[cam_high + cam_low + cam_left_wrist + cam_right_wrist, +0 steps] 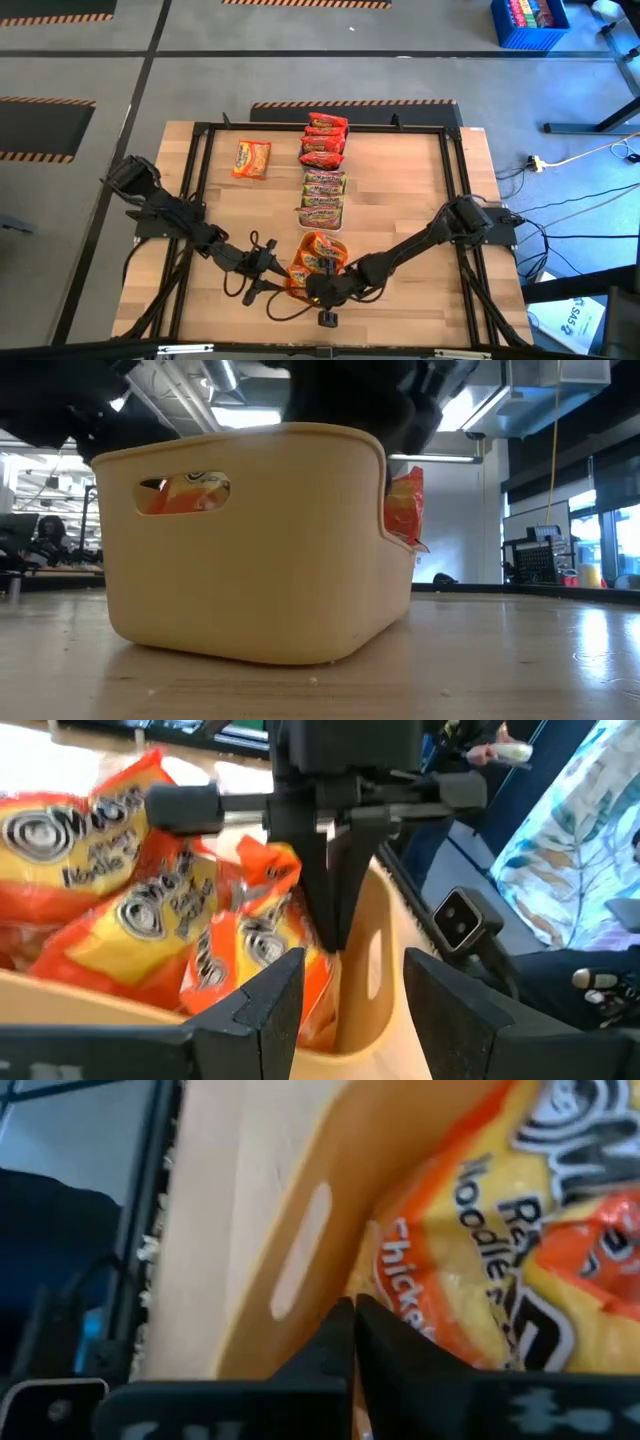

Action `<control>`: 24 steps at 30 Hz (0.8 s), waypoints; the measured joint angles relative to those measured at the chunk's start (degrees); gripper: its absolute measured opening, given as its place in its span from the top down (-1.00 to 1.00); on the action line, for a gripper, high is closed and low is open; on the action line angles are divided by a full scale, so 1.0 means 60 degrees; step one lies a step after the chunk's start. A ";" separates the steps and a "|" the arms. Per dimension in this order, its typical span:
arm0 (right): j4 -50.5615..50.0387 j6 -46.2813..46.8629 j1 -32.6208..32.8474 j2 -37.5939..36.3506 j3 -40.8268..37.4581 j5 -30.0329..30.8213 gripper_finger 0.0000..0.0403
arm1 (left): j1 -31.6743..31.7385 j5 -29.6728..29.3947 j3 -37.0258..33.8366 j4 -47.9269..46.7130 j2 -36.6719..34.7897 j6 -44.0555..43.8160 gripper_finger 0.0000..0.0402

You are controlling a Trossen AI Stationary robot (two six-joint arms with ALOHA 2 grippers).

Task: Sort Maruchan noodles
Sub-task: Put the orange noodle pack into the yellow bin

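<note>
Our right gripper (322,292) hangs over the near end of the orange-yellow plastic tray (260,550), its two dark fingers pressed together on nothing, tips down among the orange-yellow crinkly ramen packets (130,910) heaped inside. We see our left gripper (268,266) just beside that tray's edge, fingers parted and empty. Farther up the table, red packets (324,139) and green-and-red packets (323,196) lie in a column, and one orange-yellow packet (251,158) lies apart.

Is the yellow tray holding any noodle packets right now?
Yes: several orange packets sit inside the tray.
</note>
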 joint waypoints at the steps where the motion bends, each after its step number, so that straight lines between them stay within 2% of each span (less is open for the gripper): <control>1: -0.0160 0.0079 0.0000 0.0000 0.0011 0.0035 0.97 | 0.0011 0.0000 -0.0003 0.0068 0.0092 -0.0007 0.17; 8: -0.0940 0.0202 0.0015 -0.0007 0.0015 0.1218 0.99 | 0.0009 0.0033 0.0307 0.0245 0.0774 -0.0007 0.17; 12: -0.1303 0.0237 0.0015 -0.0007 0.0015 0.2087 0.99 | 0.0065 0.0421 0.0609 0.0251 0.1217 0.0015 0.17; 16: -0.1686 0.0270 0.0018 -0.0007 0.0015 0.2499 0.99 | 0.0178 0.0739 0.0864 0.0304 0.1570 0.0009 0.17; 24: -0.2663 0.0433 0.0023 -0.0018 0.0018 0.3668 0.99 | 0.0314 0.0999 0.0944 0.0260 0.1658 -0.0148 0.17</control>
